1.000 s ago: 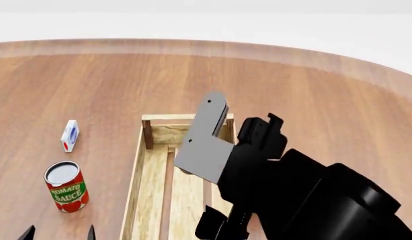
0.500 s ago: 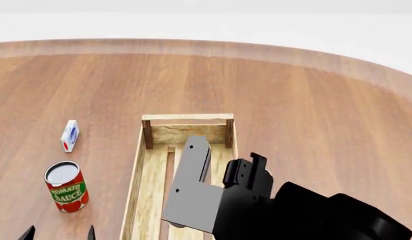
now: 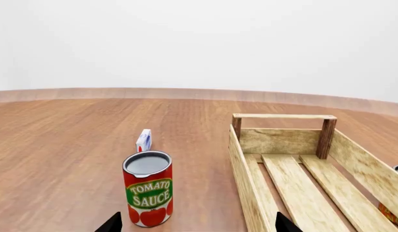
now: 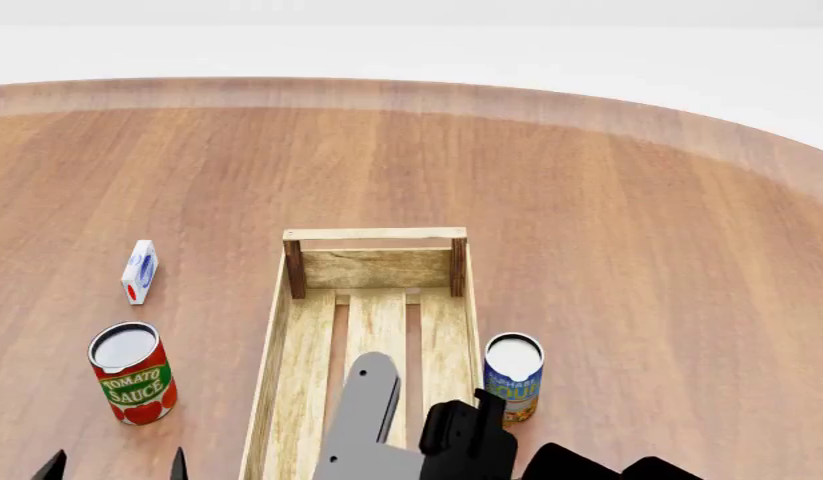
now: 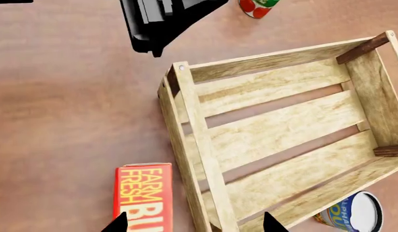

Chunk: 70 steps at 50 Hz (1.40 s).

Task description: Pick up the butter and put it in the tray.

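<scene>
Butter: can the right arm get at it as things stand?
Probably yes. In the right wrist view the butter lies on the table just outside the tray end rail, right ahead of the open right gripper, with nothing between them. The tray rail beside it is tight.

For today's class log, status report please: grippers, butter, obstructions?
Both grippers, left and right, open, empty. Butter on table outside tray, beside its end rail, under right gripper. Nothing blocking.

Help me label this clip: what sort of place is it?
Probably a simulated tabletop test scene, not a real kitchen: a bare round wooden table, blank white surroundings, and only groceries like the tomato sauce can beside a wooden tray.
</scene>
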Available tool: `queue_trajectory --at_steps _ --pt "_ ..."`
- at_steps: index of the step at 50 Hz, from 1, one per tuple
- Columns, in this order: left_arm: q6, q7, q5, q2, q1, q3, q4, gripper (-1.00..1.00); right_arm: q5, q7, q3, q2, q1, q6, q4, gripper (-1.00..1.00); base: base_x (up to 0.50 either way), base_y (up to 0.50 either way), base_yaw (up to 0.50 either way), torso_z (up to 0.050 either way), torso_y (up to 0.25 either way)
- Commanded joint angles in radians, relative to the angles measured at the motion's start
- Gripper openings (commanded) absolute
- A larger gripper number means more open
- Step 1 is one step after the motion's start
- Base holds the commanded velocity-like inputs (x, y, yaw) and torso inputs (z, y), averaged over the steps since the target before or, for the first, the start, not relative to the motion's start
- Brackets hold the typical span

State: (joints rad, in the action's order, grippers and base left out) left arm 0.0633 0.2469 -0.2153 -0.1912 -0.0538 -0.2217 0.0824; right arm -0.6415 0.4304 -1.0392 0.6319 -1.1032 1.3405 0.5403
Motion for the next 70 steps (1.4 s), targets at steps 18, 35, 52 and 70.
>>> queue_trajectory --at_steps 18,35,52,70 --pt "-0.002 0.015 -0.013 -0.013 -0.001 -0.008 -0.017 1.00 -0.034 -0.055 -0.076 -0.015 0.139 0.038 0.004 1.00 0.00 0.00 0.00 0.000 0.000" --pt "0.004 0.019 -0.019 -0.016 -0.002 -0.017 -0.008 1.00 0.021 -0.038 -0.138 -0.006 0.154 -0.058 -0.092 1.00 0.00 0.00 0.00 0.000 0.000" --pt "0.000 0.024 -0.022 -0.019 -0.007 -0.029 -0.006 1.00 0.042 -0.052 -0.158 0.011 0.159 -0.068 -0.120 1.00 0.00 0.00 0.00 0.000 0.000" --pt "0.000 0.024 -0.027 -0.026 -0.009 -0.042 -0.007 1.00 0.054 -0.046 -0.174 0.010 0.170 -0.106 -0.163 1.00 0.00 0.00 0.00 0.000 0.000"
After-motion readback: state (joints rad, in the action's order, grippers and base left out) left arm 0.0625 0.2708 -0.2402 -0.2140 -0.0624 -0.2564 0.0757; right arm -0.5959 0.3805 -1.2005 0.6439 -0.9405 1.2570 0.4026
